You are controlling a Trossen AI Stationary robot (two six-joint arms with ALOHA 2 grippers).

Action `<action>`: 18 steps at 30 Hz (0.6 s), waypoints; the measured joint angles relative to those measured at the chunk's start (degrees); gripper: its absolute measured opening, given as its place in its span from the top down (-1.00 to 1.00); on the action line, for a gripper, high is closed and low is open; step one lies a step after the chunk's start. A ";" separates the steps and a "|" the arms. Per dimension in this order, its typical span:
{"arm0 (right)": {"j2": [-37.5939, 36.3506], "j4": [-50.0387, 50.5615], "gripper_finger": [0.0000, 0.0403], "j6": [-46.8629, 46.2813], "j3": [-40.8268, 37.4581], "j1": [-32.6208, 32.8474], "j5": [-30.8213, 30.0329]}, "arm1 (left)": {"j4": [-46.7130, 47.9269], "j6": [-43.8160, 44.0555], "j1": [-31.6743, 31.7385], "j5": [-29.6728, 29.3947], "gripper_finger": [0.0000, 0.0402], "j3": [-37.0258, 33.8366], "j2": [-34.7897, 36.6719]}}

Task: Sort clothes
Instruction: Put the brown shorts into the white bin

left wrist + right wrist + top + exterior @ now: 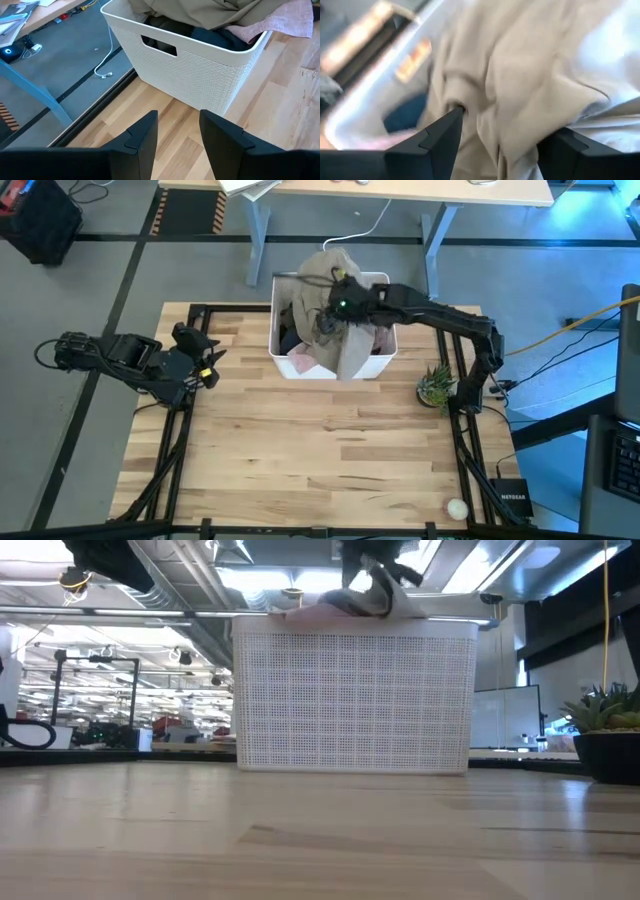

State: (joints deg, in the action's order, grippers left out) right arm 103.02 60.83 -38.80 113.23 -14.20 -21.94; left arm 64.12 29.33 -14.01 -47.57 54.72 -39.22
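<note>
- White bin [383, 340] standing at the far middle of the wooden table [320, 450], toward twelve o'clock in the high view, heaped with clothes.
- Right gripper [338, 292] reaching over the bin from the three o'clock side, held above its contents.
- Fingers [442, 137] of that gripper spread apart with a bunch of khaki-beige garment [520, 75] between them; whether the cloth is actually pinched, cannot tell.
- Khaki-beige garment [345, 330] lifted in a tall fold above the bin, one end trailing over the rim toward six o'clock.
- Pale pink garment [280, 25] draped over the bin's near rim, beside the khaki one.
- Dark garments [210, 36], black or dark grey, lying lower inside the bin under the khaki fabric.
- In the low view, only a crest of fabric [350, 602] peeking above the bin's woven wall.
- Left gripper [200, 355] parked at the table's nine o'clock edge, well apart from the bin, fingers [142, 140] open and holding nothing.
- Small potted plant [437, 386] on the table at about four o'clock from the bin, just beside the right arm's base.
- Small white round object [457, 507] near the table's front right corner.
</note>
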 joint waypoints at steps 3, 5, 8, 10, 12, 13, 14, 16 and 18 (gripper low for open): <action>0.00 -1.45 -0.15 -0.35 3.94 0.00 -4.35 | -0.02 0.30 0.01 0.00 0.30 0.00 0.00; -0.12 -5.55 -0.15 0.00 4.55 0.00 -8.19 | -0.10 1.10 0.01 0.00 0.30 0.00 0.02; 0.64 -10.07 -0.15 0.08 4.53 -0.19 -14.74 | -0.55 1.33 0.01 0.00 0.30 0.00 0.02; 1.77 -11.82 -0.15 0.16 4.53 -1.13 -18.63 | -0.55 0.96 0.01 0.00 0.30 0.00 -0.04; 3.53 -12.59 -0.15 0.16 4.53 -2.59 -20.52 | -0.52 0.10 -0.01 0.01 0.30 0.00 -0.04; 4.53 -12.63 -0.15 0.14 4.53 -3.47 -20.39 | -0.56 -0.09 0.01 0.00 0.30 0.00 -0.04; 5.83 -12.56 -0.15 0.10 4.53 -4.30 -19.23 | -0.55 -0.23 0.01 0.00 0.30 0.00 -0.04; 8.85 -12.59 -0.15 -0.47 4.53 -5.88 -14.38 | -0.57 -0.51 0.01 -0.03 0.30 0.00 -0.04; 12.32 -12.20 -0.15 -2.11 4.52 -7.15 -7.60 | -0.61 -1.33 0.01 -0.07 0.30 0.00 -0.04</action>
State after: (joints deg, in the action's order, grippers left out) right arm 115.34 48.63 -40.91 117.74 -21.35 -29.54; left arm 63.51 28.00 -14.00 -47.64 54.72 -39.27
